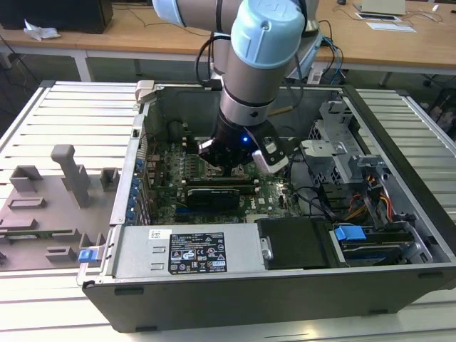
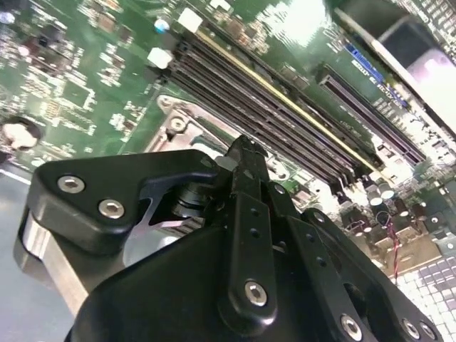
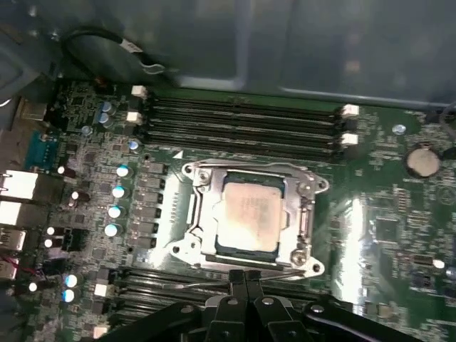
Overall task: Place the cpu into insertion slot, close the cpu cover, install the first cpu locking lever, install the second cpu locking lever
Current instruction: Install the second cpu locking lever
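Observation:
The cpu (image 3: pixel 248 214), a square chip with a pale metal top, lies flat in the insertion slot (image 3: pixel 312 265) on the green board. The cpu cover (image 3: pixel 201 206), a silver frame, lies down around the chip's edges. A thin wire lever (image 3: pixel 192 285) runs along the socket's edge nearest my gripper. In the first wrist view my gripper (image 3: pixel 246 276) is shut with its black fingertips pressed together just at that edge, empty as far as I can see. The second wrist view shows the gripper (image 2: pixel 242 146) over the socket's metal corner (image 2: pixel 174 122). In the exterior view the gripper (image 1: pixel 228 168) reaches down inside the open computer case.
Long black memory slots (image 3: pixel 242 121) flank the socket on two sides. Capacitors (image 3: pixel 117 192) and a coin battery (image 3: pixel 422 161) stand nearby. The case holds a power supply (image 1: pixel 192 251) and a drive cage (image 1: pixel 342 149). A grey fixture (image 1: pixel 68 174) stands at the exterior view's left.

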Action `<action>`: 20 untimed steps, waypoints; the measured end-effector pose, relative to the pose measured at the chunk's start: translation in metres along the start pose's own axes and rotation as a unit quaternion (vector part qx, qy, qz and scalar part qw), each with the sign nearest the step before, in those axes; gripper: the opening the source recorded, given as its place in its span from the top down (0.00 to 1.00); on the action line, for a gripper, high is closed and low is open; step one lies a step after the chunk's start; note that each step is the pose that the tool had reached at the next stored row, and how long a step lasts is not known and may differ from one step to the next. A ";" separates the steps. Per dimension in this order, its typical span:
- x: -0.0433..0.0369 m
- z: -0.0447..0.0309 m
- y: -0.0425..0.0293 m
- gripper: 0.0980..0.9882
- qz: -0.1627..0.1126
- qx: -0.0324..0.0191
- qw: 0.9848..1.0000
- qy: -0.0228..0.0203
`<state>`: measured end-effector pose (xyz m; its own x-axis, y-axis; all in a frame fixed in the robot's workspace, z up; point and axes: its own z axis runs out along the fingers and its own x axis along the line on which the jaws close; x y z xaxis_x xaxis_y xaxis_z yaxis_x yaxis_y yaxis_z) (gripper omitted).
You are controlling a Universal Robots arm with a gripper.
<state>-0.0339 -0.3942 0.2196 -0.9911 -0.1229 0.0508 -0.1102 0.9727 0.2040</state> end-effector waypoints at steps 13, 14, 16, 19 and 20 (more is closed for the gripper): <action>0.0346 0.0194 0.0007 0.99 -0.001 -0.005 1.000 0.000; 0.0374 0.0196 0.0011 0.99 -0.001 -0.006 1.000 0.000; 0.0411 0.0198 0.0015 0.99 -0.002 -0.007 1.000 -0.001; 0.0445 0.0201 0.0019 0.99 -0.002 -0.011 1.000 -0.001; 0.0448 0.0202 0.0019 0.99 -0.003 -0.013 1.000 -0.001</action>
<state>-0.0800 -0.3940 0.2025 -0.9907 -0.1275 0.0474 -0.1134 0.9667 0.2295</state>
